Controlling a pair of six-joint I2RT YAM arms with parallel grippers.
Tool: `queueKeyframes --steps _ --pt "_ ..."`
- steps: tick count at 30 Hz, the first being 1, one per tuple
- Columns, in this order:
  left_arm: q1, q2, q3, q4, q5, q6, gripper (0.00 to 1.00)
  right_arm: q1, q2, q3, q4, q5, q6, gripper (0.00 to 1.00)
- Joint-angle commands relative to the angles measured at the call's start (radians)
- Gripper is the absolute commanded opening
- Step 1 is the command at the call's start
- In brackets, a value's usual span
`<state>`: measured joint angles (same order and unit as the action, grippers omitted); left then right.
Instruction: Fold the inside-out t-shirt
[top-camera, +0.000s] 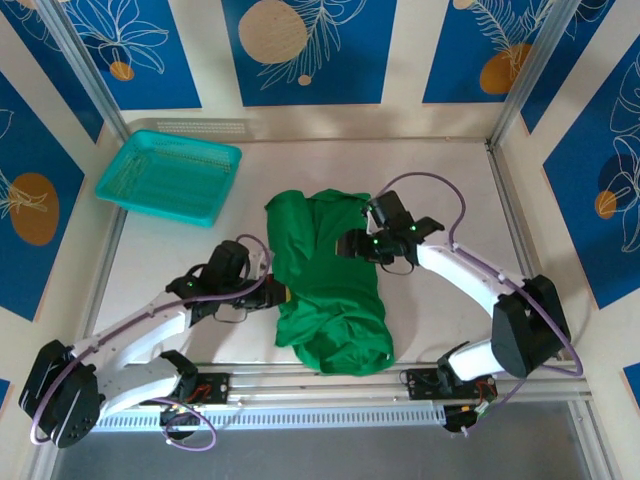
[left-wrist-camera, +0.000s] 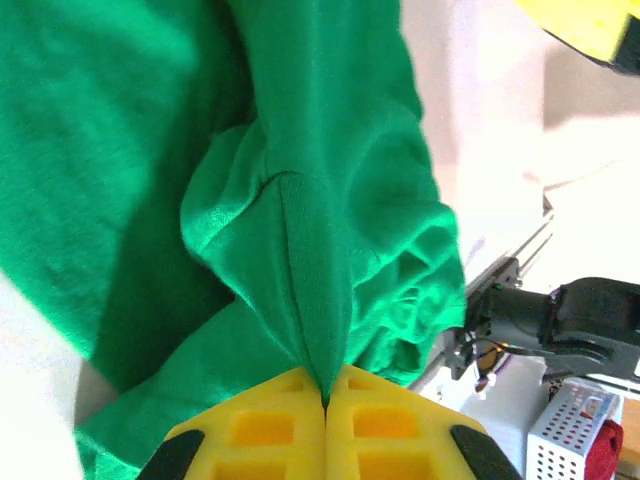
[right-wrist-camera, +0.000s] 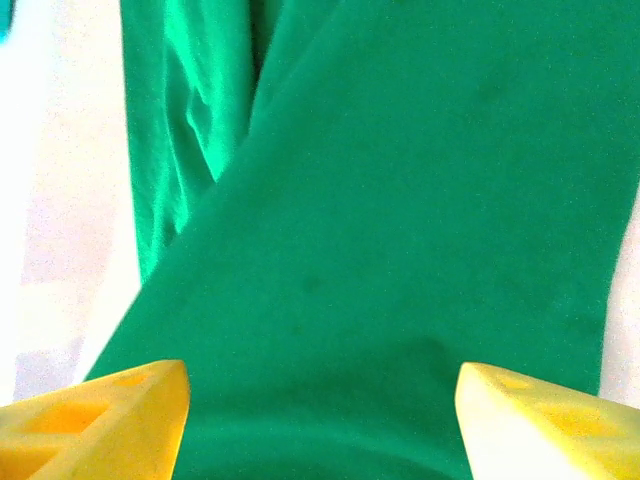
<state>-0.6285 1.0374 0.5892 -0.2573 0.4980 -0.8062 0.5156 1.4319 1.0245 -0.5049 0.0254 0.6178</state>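
Overhead, 1 enclosure: cream walls (top-camera: 403, 60) hung with blue panels printed with pale leaves and orange discs; grey metal posts (top-camera: 88, 75) at the 2 far corners.

1 counter (top-camera: 460, 200): off-white, matte, with a slotted metal rail (top-camera: 330, 385) along its near edge.

2 arms, white with black joints: left arm (top-camera: 130, 337) reaching in from the near left, right arm (top-camera: 470, 275) curving in from the near right.

1 t-shirt (top-camera: 330, 280): bright green, wrinkled, lying at mid-counter as a long strip running far to near, bunched at its near end beside the rail.

1 basket (top-camera: 155, 207): teal plastic mesh, at the far left, well apart from the t-shirt.

Left fingers (left-wrist-camera: 265, 425): yellow, pressed together and clamped on a ridge at the t-shirt's left edge; the cloth rises out of the seam between them as a narrow pleat and fans away.

Right fingers (right-wrist-camera: 110, 415): yellow, standing wide apart over the t-shirt's right side, flat green cloth spanning the gap between them; whether they touch it cannot be told.
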Motion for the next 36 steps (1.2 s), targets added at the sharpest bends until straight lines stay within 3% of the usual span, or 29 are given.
queueKeyframes --steps 1,5,10,13,17,20,22,24,26,28,33,36 --pt "0.009 -0.02 0.053 -0.091 0.046 0.038 0.0 -0.047 0.068 0.129 0.043 0.041 0.012 0.71" --pt "0.006 -0.016 -0.004 0.014 0.17 0.01 0.0 -0.032 0.284 0.332 0.101 0.181 0.017 0.7" --pt "-0.031 -0.04 -0.062 0.159 0.202 -0.109 0.0 -0.031 0.571 0.604 0.086 0.186 0.036 0.59" --pt "-0.038 -0.069 -0.022 0.058 0.165 -0.051 0.0 -0.026 0.725 0.766 0.033 0.204 -0.018 0.58" --pt "-0.038 -0.071 0.036 -0.084 0.094 0.018 0.0 -0.018 0.902 0.992 -0.085 0.196 -0.098 0.63" --pt "-0.036 -0.038 0.042 -0.085 0.11 0.014 0.0 -0.013 1.019 1.153 -0.227 0.164 -0.021 0.63" --pt "-0.036 -0.014 0.059 -0.113 0.109 0.019 0.0 0.003 1.085 1.238 -0.31 0.209 0.017 0.63" --pt "-0.033 0.005 0.079 -0.159 0.095 0.034 0.0 0.008 1.138 1.292 -0.365 0.275 0.053 0.55" --pt "-0.022 0.02 0.118 -0.241 0.058 0.065 0.0 -0.002 1.146 1.294 -0.362 0.31 0.077 0.2" --pt "-0.001 0.031 0.179 -0.366 -0.002 0.108 0.0 -0.021 1.128 1.284 -0.34 0.305 0.074 0.03" --pt "0.064 0.059 0.479 -0.718 -0.289 0.327 0.0 -0.116 1.027 1.315 -0.331 0.259 0.07 0.0" --pt "0.077 0.073 0.666 -0.761 -0.47 0.455 0.0 -0.207 0.893 1.251 -0.308 0.155 0.1 0.0"
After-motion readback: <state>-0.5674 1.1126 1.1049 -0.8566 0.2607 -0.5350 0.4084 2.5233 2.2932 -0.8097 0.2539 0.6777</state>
